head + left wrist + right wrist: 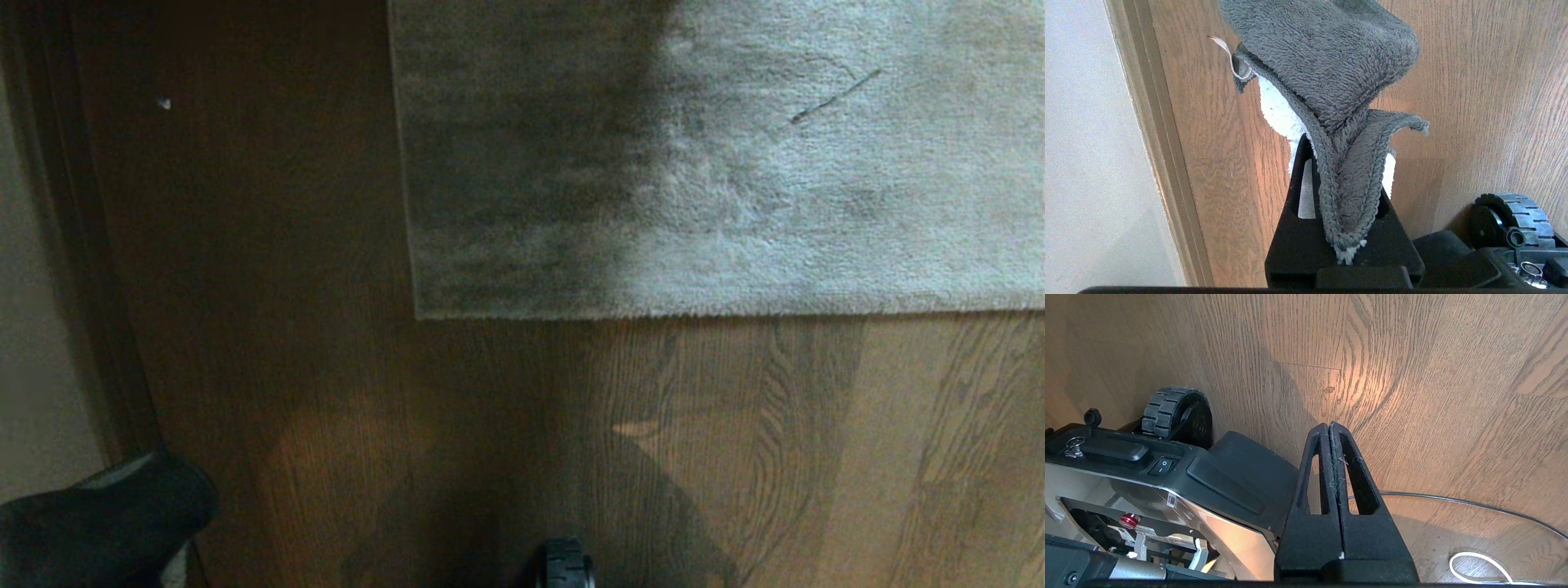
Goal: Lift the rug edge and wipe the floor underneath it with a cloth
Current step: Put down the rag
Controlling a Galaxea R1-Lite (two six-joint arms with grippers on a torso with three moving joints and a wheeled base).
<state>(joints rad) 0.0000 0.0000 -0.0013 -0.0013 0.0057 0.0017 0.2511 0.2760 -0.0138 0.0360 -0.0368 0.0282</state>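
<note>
The left tool (1345, 179) pinches the cloth (1331, 81), grey terry with white parts, which stands up out of its pressed-together fingers above the floor (1486, 81) beside a pale baseboard (1155, 143). The right tool (1329, 428) is pressed together and empty, near the robot's wheel (1167, 410). In the head view the rug edge (735, 313) lies flat on the planks.

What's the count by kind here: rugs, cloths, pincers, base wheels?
Rug: 1
Cloth: 1, in the left pincer
Pincers: 2, left pincer, right pincer shut on nothing
Wheel: 1, the same one in the left wrist view and in the right wrist view
Total: 5
</note>
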